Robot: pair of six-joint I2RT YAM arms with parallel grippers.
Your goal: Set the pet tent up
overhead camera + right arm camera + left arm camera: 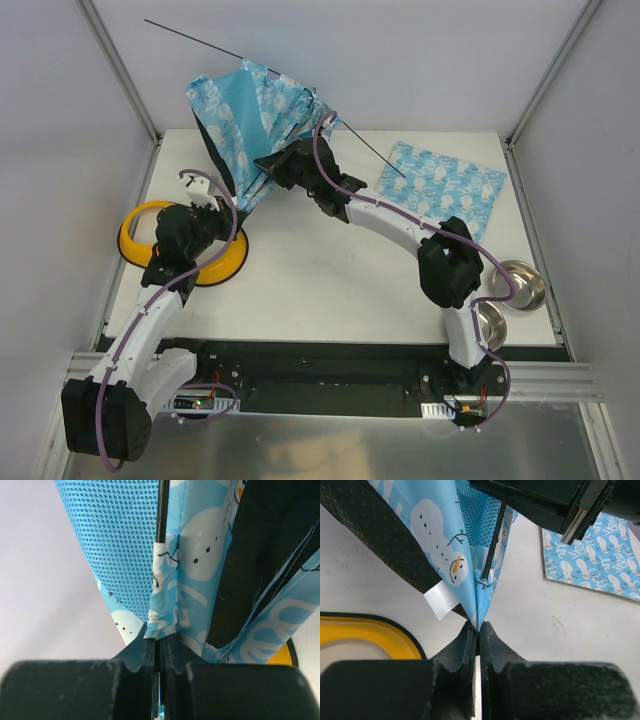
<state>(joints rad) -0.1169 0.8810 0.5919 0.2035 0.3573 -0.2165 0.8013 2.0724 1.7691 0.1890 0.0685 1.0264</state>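
Left fingers (462, 647) pinch only a corner tip of the light blue snowman-print fabric pet tent (435, 530) rising beyond them; right fingers (137, 652) clamp its pole sleeve. Tugging may slip the corner free.

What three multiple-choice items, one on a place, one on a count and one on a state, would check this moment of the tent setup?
1. Where on the table does the flat printed mat lie?
A. By the far right corner. B. By the near left corner. C. In the centre.

2. How many steel bowls are in view?
A. One. B. Two. C. Four.

3. What is the left gripper doing?
A. Hanging open. B. Shut on a tip of the pet tent. C. Shut on nothing.

Key:
1 A, since the top view shows the mat by the far right corner.
2 B, since two bowls sit at the near right edge, one partly hidden.
3 B, since the left wrist view shows its jaws pinching a fabric tip.
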